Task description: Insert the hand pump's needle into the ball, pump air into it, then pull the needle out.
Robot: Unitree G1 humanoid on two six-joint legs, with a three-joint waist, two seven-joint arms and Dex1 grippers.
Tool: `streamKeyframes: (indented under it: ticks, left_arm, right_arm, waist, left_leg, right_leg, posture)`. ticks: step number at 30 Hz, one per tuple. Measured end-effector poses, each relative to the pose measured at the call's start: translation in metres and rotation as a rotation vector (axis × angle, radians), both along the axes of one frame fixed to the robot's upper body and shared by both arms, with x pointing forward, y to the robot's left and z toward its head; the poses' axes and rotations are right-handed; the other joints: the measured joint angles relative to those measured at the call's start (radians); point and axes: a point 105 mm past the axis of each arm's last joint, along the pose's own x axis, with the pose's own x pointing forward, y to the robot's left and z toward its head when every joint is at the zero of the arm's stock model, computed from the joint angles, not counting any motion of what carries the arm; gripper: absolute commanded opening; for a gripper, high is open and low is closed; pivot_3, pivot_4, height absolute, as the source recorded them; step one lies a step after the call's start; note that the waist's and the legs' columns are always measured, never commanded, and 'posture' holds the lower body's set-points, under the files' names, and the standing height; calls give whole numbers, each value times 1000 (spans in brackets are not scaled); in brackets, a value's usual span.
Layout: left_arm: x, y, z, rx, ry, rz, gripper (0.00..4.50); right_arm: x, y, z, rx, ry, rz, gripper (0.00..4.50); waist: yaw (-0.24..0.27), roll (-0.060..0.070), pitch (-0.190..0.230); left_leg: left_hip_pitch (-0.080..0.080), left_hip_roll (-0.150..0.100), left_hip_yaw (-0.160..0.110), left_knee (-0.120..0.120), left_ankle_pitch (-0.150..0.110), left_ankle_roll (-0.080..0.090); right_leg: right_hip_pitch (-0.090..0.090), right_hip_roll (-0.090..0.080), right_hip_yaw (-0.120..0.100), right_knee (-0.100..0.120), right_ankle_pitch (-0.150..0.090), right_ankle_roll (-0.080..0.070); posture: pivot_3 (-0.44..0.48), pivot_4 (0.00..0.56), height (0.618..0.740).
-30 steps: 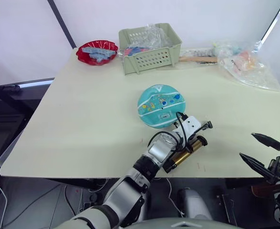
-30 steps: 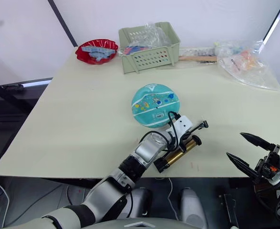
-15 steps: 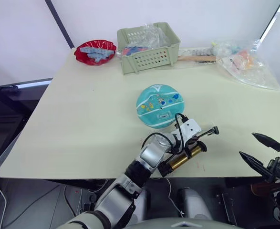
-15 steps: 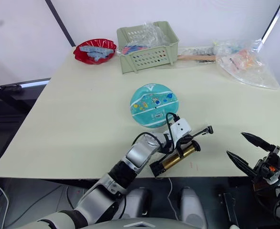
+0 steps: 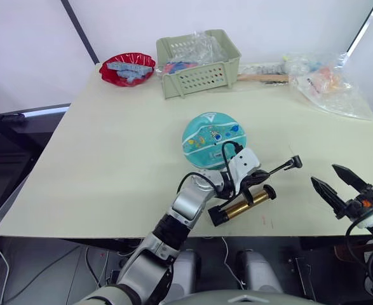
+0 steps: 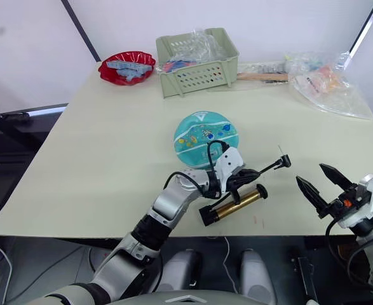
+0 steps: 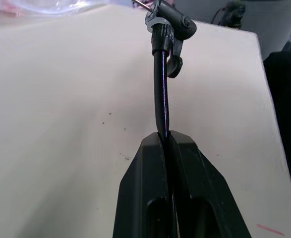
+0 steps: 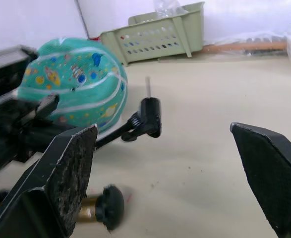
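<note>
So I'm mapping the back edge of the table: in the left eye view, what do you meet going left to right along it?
Red bowl → green basket → wooden stick → clear plastic bag.

Table (image 5: 110, 159): left half bare, open from near edge up to the red bowl and basket. Far edge crowded: red bowl (image 5: 128, 68) at far left corner, green basket (image 5: 199, 62) beside it, crinkled plastic bags (image 5: 329, 86) toward far right corner. Ball (image 5: 214, 140) sits mid-table, open surface all round except its near side, where the left gripper (image 5: 257, 178) holds the hose (image 7: 160, 84). Pump (image 5: 240, 206) lies just beside the near edge. Fitting with needle (image 8: 147, 87) hangs raised between ball and wide-spread right gripper (image 5: 331, 184); bare surface beneath and to the right.
</note>
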Motion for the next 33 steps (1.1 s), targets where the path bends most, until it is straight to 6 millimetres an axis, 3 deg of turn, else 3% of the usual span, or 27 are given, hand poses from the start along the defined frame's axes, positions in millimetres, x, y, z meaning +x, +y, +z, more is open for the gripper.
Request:
streamKeyframes:
  ticks: [4,10,23,33]
  left_arm:
    - [-6,0,7,-66,5,-69,12]
    - [-6,5,10,-96,-3,-72,12]
    - [-9,7,7,-99,12,-92,12]
    - [-8,7,3,-95,26,-89,12]
  right_arm:
    - [11,17,11,172,90,46,4500]
    - [9,25,3,275,210,97,4500]
    - [6,46,15,359,235,191,4500]
    - [4,46,14,371,246,190,4500]
  waist:
    - [1,0,0]
    - [2,0,0]
    - [1,0,0]
    - [1,0,0]
  left_leg:
    - [0,0,0,0,0,0]
    - [-1,0,1,0,0,1]
    - [-1,0,1,0,0,1]
    - [-1,0,1,0,-1,1]
  right_leg:
    - [0,0,-1,0,0,0]
    - [0,0,-1,0,0,0]
    - [0,1,-1,0,0,0]
    - [0,1,-1,0,-2,3]
  posture:
    - [0,150,740]
    - [0,150,740]
    - [0,150,740]
    - [0,150,740]
